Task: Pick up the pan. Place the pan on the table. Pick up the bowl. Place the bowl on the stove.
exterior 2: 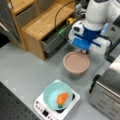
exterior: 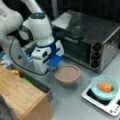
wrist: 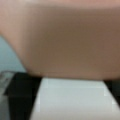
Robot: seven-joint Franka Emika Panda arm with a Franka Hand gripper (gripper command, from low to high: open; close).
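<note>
Round teal bowl (exterior: 104, 87) (exterior 2: 58, 95) with orange carrot piece (exterior: 104, 86) (exterior 2: 62, 98) inside sits on small white square stove (exterior: 110, 105) (exterior 2: 48, 111), lower right of a front view, bottom centre of a front view. Pinkish-brown shallow pan (exterior: 67, 74) (exterior 2: 76, 63) (wrist: 65, 40) is held above flat light grey table (exterior: 72, 102) (exterior 2: 22, 67), mid-frame in both front views. Gripper (exterior: 53, 68) (exterior 2: 86, 51) at pan's edge; wrist view: pan wall fills frame above white stub handle (wrist: 72, 100). Claw width: cannot tell. Behind: large steel toaster oven (exterior: 95, 37) (exterior 2: 110, 92); light wooden block (exterior: 22, 97) (exterior 2: 40, 25) at side.

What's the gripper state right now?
Gripper: at the pan's handle side, pan held above the table; open or shut cannot be told.
</note>
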